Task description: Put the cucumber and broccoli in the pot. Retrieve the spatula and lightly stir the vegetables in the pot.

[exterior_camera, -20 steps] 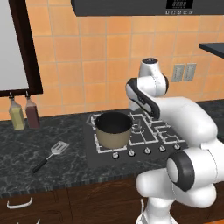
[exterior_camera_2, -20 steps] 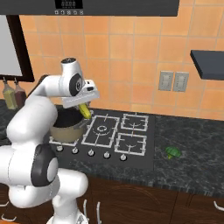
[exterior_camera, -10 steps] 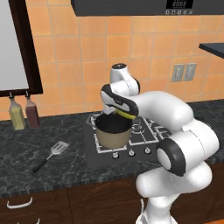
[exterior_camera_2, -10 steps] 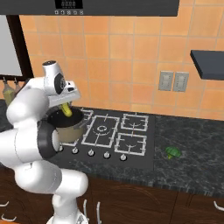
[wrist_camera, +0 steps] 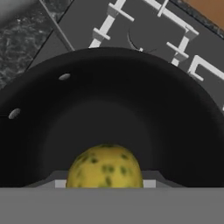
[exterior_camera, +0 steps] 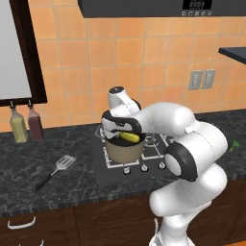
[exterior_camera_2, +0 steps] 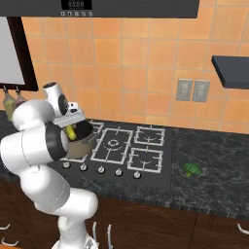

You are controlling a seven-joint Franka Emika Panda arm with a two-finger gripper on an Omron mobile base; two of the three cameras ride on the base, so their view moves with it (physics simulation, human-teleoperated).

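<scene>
My gripper (exterior_camera: 126, 132) is shut on the yellow-green cucumber (exterior_camera: 130, 137), holding it just over the mouth of the tan pot (exterior_camera: 124, 151) on the hob's front left burner. In the hand view the cucumber's end (wrist_camera: 106, 168) sits at the bottom with the pot's dark inside (wrist_camera: 109, 100) right below it. From the right, the cucumber (exterior_camera_2: 71, 131) hangs above the pot (exterior_camera_2: 81, 148), partly hidden by my arm. The broccoli (exterior_camera_2: 192, 169) lies on the dark counter right of the hob. On the counter left of the pot lies the spatula (exterior_camera: 56, 169).
The black hob (exterior_camera_2: 131, 146) with white grates sits in the dark stone counter. Two bottles (exterior_camera: 26, 126) stand against the tiled wall at far left. A hood runs overhead, and a dark shelf (exterior_camera_2: 231, 70) juts out at upper right.
The arm has swung left and down with the cucumber, from over the hob's middle to right above the pot's opening. Spatula and broccoli have stayed put.
</scene>
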